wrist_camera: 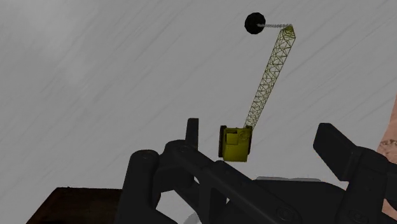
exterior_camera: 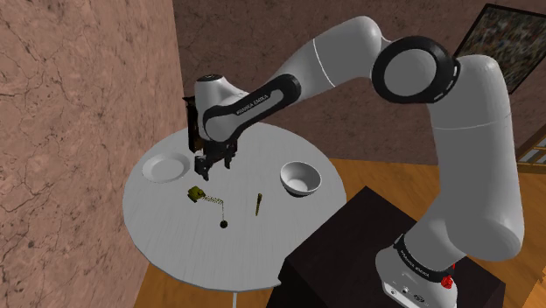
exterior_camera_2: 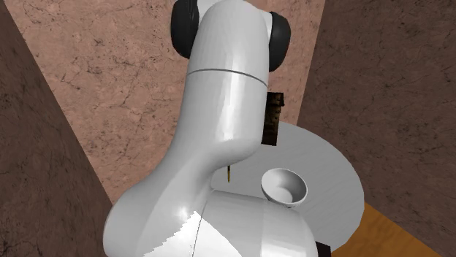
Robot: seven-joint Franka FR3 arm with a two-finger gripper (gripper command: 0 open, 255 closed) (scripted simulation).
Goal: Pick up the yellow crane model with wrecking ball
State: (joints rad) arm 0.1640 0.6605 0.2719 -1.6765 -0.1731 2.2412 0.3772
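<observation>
- While the all-black two-finger gripper [exterior_camera: 213, 166] hangs over the round pale-grey worktop [exterior_camera: 175, 236], the step in hand reads as the approach. No grasp made yet.
- Gripper state: fingers stand well apart and hold nothing.
- Target: small yellow crane model [exterior_camera: 197, 194] lies flat on the worktop, just beside the gripper in the shoulder view. It sits between the shallow white plate [exterior_camera: 164, 166] and the white bowl [exterior_camera: 300, 182].
- Wrist view: boxy yellow cab [wrist_camera: 236, 143] lies in the gap between the fingers, nearer one finger than the other and touching neither.
- Thin yellow lattice boom [wrist_camera: 267, 76] runs away from the cab to the black wrecking ball [wrist_camera: 254, 23].
- Next move, as I judge it: shift sideways to centre the cab in the gap, then descend until the fingertips flank it. Close across the cab.
- Cab looks the soundest hold. The boom seems too slender, and the ball hangs from its far end.
- Thin olive stick [exterior_camera: 258, 204] lies well apart, towards the bowl, so it is unlikely to interfere.
</observation>
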